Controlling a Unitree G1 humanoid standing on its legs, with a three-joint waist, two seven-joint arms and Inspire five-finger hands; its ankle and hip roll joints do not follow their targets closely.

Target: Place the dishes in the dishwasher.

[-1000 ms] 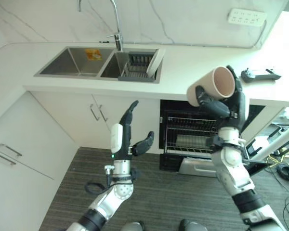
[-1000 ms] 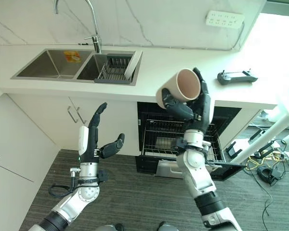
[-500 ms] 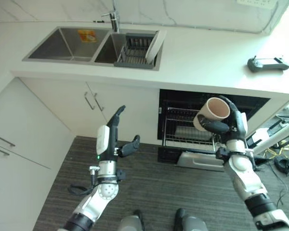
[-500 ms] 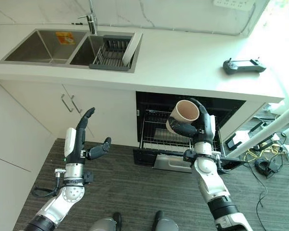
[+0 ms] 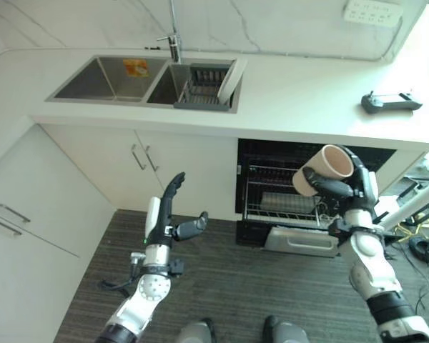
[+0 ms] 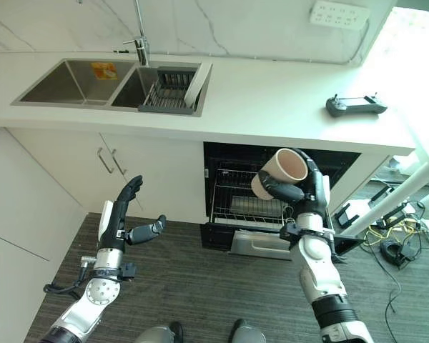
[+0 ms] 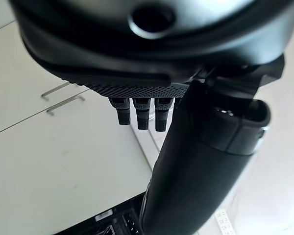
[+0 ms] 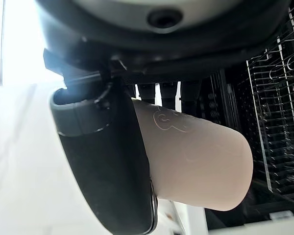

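Currently we see the right robot hand (image 5: 352, 191) wrapped around a beige cup (image 5: 323, 170): smooth, matte, cylindrical, mouth tilted up and toward the worktop (image 5: 300, 93). In the right wrist view its thumb (image 8: 108, 161) lies along the cup's side and the fingers curl over the far side, so it holds the cup firmly. The cup hangs in the air in front of the open dishwasher (image 5: 300, 193), just below the worktop edge.

The dishwasher's wire rack (image 5: 279, 207) is pulled out, thin metal grid, with a pale dish (image 5: 286, 204) lying in it. The rack and its front rail sit right below and behind the cup; the worktop's overhang is close above it.

The left robot hand (image 5: 168, 218) is raised over the dark wood-grain floor (image 5: 229, 286), fingers straight and spread wide, thumb out, holding nothing. It faces white cabinet doors (image 5: 179, 168) with thin bar handles.

On the white worktop we see a double steel sink (image 5: 146, 82) with a tall faucet (image 5: 173, 32); the right basin holds a dark drying rack (image 5: 200, 89) with a white plate (image 5: 230, 78) leaning on its edge. A dark controller (image 5: 391, 103) lies well to the right, near the worktop edge. A white power strip (image 5: 372, 12) is on the marble wall.

Open floor between the two arms.
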